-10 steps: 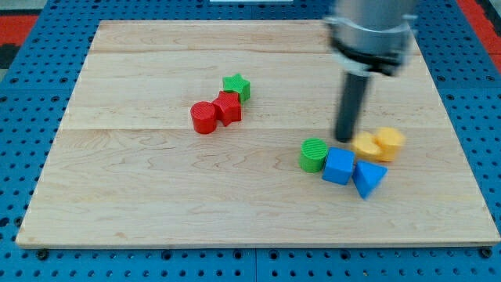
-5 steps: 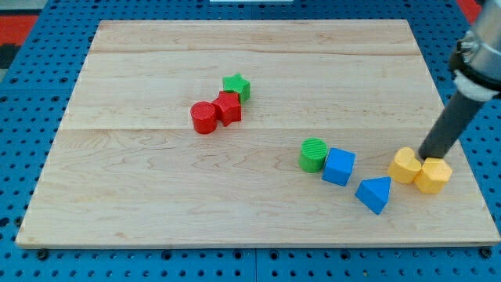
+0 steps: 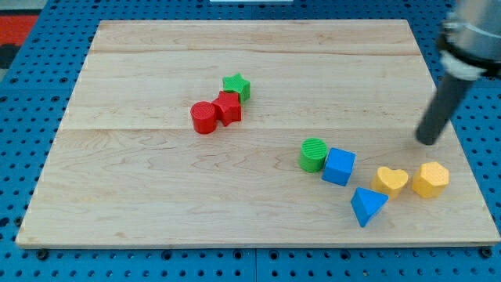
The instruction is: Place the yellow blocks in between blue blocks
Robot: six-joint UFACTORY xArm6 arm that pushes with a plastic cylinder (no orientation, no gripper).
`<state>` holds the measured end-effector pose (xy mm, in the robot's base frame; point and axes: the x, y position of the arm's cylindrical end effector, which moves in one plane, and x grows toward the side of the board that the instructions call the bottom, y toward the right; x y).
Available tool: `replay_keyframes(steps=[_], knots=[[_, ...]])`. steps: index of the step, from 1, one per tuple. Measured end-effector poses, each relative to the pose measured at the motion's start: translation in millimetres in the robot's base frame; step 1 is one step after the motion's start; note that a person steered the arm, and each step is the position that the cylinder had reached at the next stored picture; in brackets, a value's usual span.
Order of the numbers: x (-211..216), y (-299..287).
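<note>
A pale wooden board [image 3: 156, 188] made of long planks fills most of the view, resting on a blue pegboard surface [image 3: 23, 157] dotted with holes; at the view's top corners a patch of red shows, too little of it to say what it belongs to. Toward the board's middle left sits a red cylinder [image 3: 203, 117], touching a second red block [image 3: 228, 106] whose shape is hard to make out, and a green star [image 3: 236, 85] presses against that one from the view's top. Farther right, low on the board, a green cylinder [image 3: 313, 154] stands just beside a blue cube [image 3: 339, 166], the two touching or very nearly so. Below and to the right of the cube lies a blue triangular block [image 3: 367, 206], close to the cube but apart from it. Next comes a yellow heart [image 3: 390, 179], just right of the blue cube and above the blue triangle (beside both rather than between them), and then a yellow hexagonal block [image 3: 430, 179], near the heart with a small gap. My tip [image 3: 427, 142] stands on the board above the yellow hexagon, clear of every block and touching none. The rod rises to a blurred grey housing that is cut off by the view's top right corner.
</note>
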<state>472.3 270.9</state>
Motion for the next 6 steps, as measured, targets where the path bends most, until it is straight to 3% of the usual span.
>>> replay_keyframes(steps=[1,2,3,4,5,6], knots=[[56.8,7.9],[64.2,-7.2],[60.9,-76.9],[-1.0,-70.6],[-70.8,-108.8],[-107.5,-191.5]])
